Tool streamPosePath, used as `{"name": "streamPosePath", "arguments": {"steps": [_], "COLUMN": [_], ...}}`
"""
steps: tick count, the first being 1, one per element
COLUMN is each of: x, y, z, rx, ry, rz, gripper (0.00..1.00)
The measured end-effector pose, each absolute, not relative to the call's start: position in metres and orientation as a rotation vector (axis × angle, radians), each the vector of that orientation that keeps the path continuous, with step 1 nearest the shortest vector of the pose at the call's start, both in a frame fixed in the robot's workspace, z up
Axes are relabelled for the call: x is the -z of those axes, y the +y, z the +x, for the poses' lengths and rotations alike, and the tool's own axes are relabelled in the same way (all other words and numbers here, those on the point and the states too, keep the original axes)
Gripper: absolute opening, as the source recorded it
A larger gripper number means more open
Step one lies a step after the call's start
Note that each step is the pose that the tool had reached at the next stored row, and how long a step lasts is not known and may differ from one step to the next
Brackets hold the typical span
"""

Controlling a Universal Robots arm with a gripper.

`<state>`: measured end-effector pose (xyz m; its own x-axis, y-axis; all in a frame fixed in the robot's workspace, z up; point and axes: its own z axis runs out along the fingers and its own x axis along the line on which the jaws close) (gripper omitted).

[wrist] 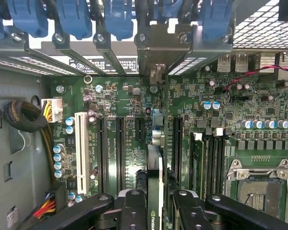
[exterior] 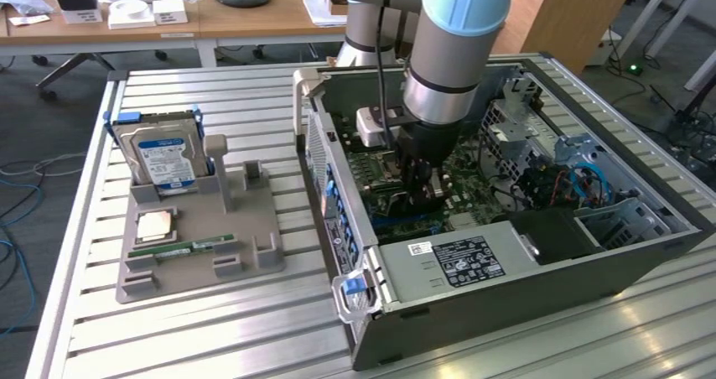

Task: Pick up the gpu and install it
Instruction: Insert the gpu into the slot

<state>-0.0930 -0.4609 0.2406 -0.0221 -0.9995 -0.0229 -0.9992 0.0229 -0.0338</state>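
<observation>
Gripper [wrist: 155, 203] clamped on the gpu [wrist: 155, 177], card held edge-on between the fingers, low over the motherboard [wrist: 120, 103] at center of the exterior frame.

In the exterior view the arm [exterior: 448, 52] is cut off by the upper edge and hides the motherboard [exterior: 391, 207] behind it. In the wrist view the gpu [wrist: 155, 187] shows edge-on, its faces hidden between the fingers [wrist: 134, 211].

You see a slatted metal table [exterior: 224, 329], a wooden desk [exterior: 168, 23] behind it, and grey floor [exterior: 45, 102].
</observation>
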Motion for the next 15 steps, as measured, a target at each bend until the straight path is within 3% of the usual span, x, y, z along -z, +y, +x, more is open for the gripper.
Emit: {"name": "streamPosePath", "arguments": {"steps": [15], "x": [-0.2399], "y": [-0.4609], "z": [-0.0934], "rx": [0.013], "ry": [2.218], "rz": [-2.169], "gripper": [0.26]}}
